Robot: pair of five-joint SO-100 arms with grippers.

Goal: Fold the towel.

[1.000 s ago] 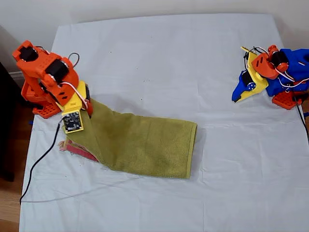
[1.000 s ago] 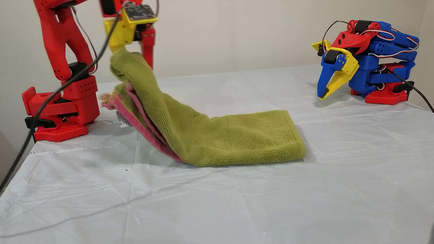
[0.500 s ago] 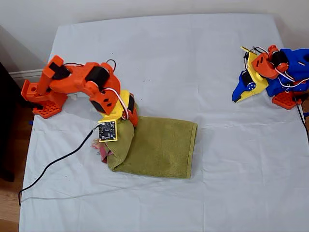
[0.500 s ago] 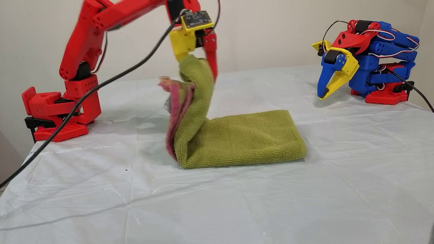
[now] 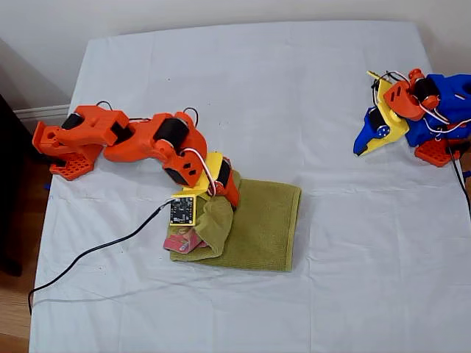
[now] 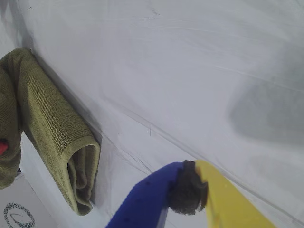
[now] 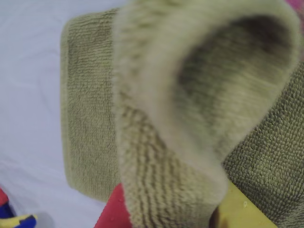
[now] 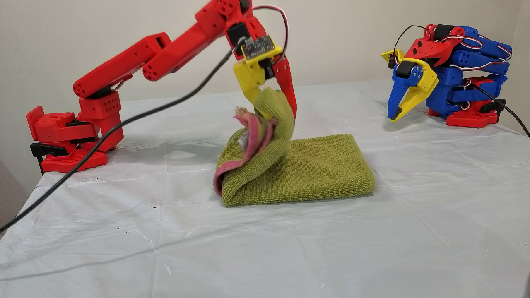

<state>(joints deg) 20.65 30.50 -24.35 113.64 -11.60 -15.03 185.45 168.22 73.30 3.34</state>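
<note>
- My second gripper [image 8: 276, 97] is on the red/orange arm; jaws clamped on a raised fold of the towel [image 8: 314, 165], one yellow jaw and one red jaw either side of the cloth.
- Towel lies on the white-covered worktop [image 5: 243, 95], a bit toward the exterior view's left of centre. Main part flat and folded in layers; the gripped end is lifted and curls over the flat part.
- Pink-red hem [image 8: 252, 132] hangs under the lifted fold, facing the other view's left; frayed bit at its tip.
- In the second wrist view the lifted fold [image 7: 190, 109] fills most of the frame, blurred; flat towel underneath, w/ white cloth beside it.
- Second arm reaches from its base [image 5: 62, 151] at the exterior view's left edge, stretched low across the worktop to the towel. Black cable [image 5: 96, 250] trails from the wrist board off the worktop's near-left edge in the exterior view.
- My first gripper [image 8: 399, 109] is on the blue/yellow arm, folded up at the exterior view's right, well apart from the towel. Jaws closed, tips together, holding nothing, pointing down just above the cloth.
- First wrist view: blue + yellow jaw tips [image 6: 190, 194] meet at a dark pad; towel's folded edge [image 6: 57, 137] seen at a distance.
</note>
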